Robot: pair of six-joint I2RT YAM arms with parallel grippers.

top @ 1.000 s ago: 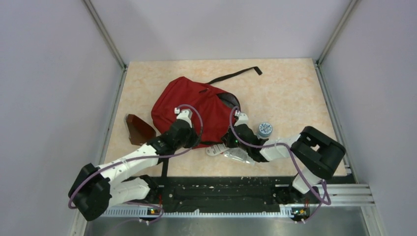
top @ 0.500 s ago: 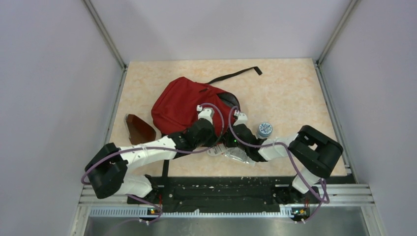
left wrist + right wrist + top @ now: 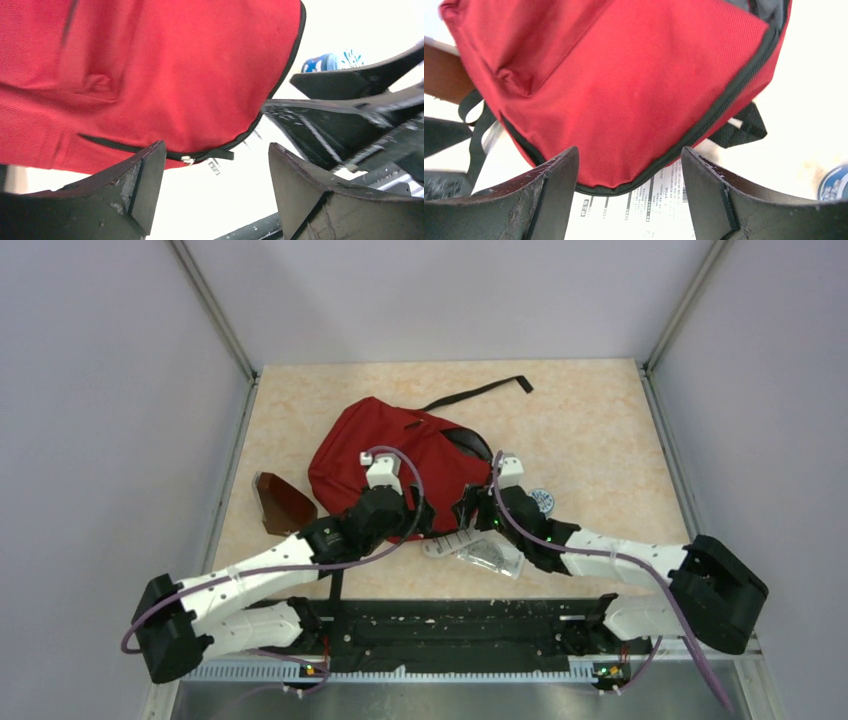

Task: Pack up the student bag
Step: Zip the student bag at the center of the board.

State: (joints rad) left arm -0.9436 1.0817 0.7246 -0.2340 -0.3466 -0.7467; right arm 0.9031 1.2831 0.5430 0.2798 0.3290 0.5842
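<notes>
The student bag (image 3: 385, 455) is a red fabric backpack lying flat mid-table, its dark mouth (image 3: 465, 445) on the right. Its near edge, trimmed with a black zipper (image 3: 719, 117), lies over a white printed packet (image 3: 472, 548). My left gripper (image 3: 418, 528) hovers open at that edge, with the zipper pull (image 3: 188, 160) just beyond its fingertips. My right gripper (image 3: 462, 523) is open too, astride the bag's rim (image 3: 624, 182) above the packet (image 3: 649, 205). Neither holds anything. The two grippers nearly meet, and the right one's fingers (image 3: 350, 80) show in the left wrist view.
A blue-capped bottle (image 3: 543, 500) stands right of the bag, partly behind the right arm. A small brown pouch (image 3: 280, 502) lies to the left. A black strap (image 3: 480, 392) trails toward the back. Walls enclose the table on three sides, and a black rail (image 3: 450, 625) runs along the near edge.
Both grippers have gone from shut to open. The left gripper swung right along the bag's edge, then back left. The right arm's elbow has swung out to the right.
</notes>
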